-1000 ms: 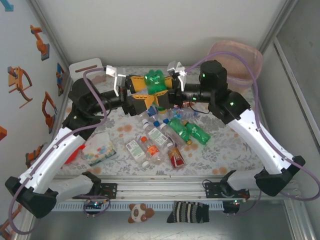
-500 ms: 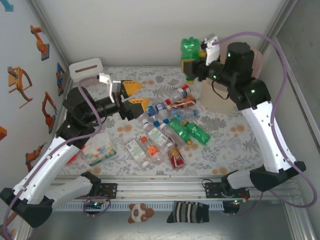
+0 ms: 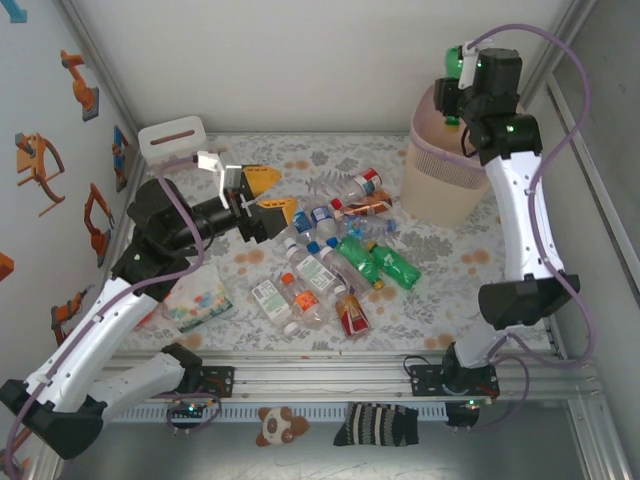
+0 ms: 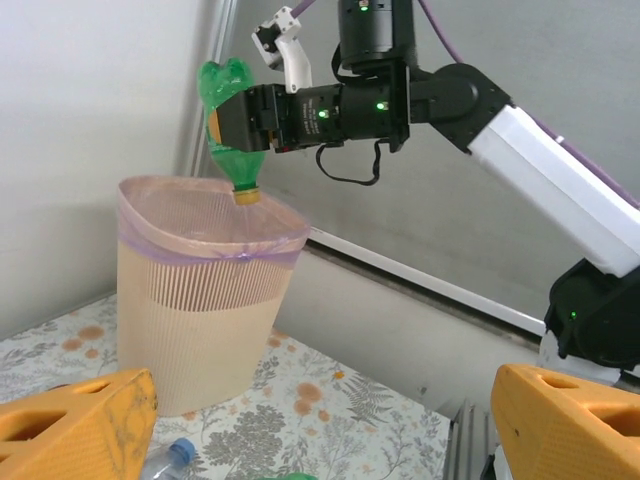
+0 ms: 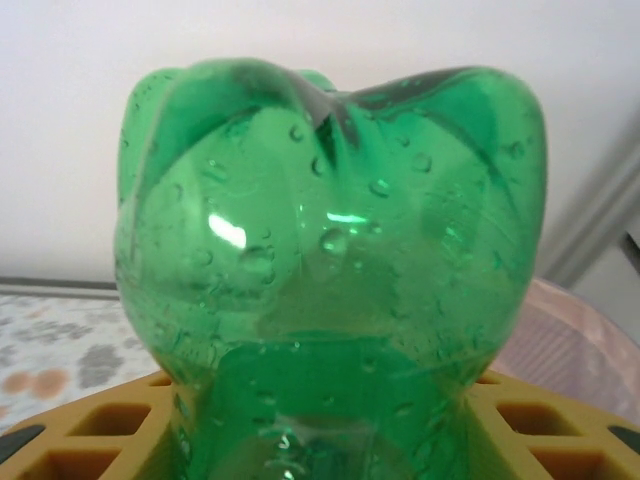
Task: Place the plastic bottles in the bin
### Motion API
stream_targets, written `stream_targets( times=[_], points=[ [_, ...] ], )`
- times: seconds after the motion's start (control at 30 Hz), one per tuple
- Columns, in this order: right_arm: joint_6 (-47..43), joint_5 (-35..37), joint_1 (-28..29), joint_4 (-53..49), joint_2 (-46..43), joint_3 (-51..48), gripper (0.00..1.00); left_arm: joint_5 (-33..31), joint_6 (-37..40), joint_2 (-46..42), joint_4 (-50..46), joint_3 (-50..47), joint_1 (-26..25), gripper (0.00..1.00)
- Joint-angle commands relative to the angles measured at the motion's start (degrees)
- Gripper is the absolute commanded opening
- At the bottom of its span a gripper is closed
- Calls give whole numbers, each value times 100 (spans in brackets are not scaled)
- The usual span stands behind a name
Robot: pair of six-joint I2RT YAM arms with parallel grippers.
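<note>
Mid-table, I've got the left gripper (image 3: 270,193) gaping wide and empty beside the heap of plastic bottles (image 3: 335,265) left to clear. Far right corner: the right gripper (image 4: 240,118) has swung across from over the middle of the table, clamped on a green bottle (image 4: 222,84), cap down just above the bin (image 4: 190,310) mouth. Release looks next, I reckon.

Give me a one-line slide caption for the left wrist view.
Right hand holding a green bottle cap-down over the mouth of the bag-lined bin.
</note>
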Motion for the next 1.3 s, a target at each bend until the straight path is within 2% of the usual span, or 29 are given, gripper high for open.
stream_targets(
  times=[0.0, 0.17, 0.43, 0.63, 0.73, 1.03, 1.27],
  points=[
    [823, 242, -318, -238, 360, 458, 39, -103, -14, -71, 132, -134, -1, 86],
    [2595, -82, -629, 80, 825, 410, 34, -101, -97, -12, 250, -227, -2, 85],
    [5842, 1129, -629, -286, 1516, 369, 34, -183, -98, -170, 207, -411, 3, 85],
    [8164, 1466, -625, -324, 1674, -208, 35, -247, -98, -245, 185, -557, -2, 85],
    [9025, 1558, -616, -225, 1747, -373, 36, -286, -98, -253, 177, -599, 11, 85],
    [10521, 1863, -468, -334, 2147, -199, 38, -354, -54, -188, 143, -640, 17, 85],
    [10879, 2118, -415, -320, 2472, 60, 43, -451, -15, -174, 150, -607, 31, 85]
  ],
)
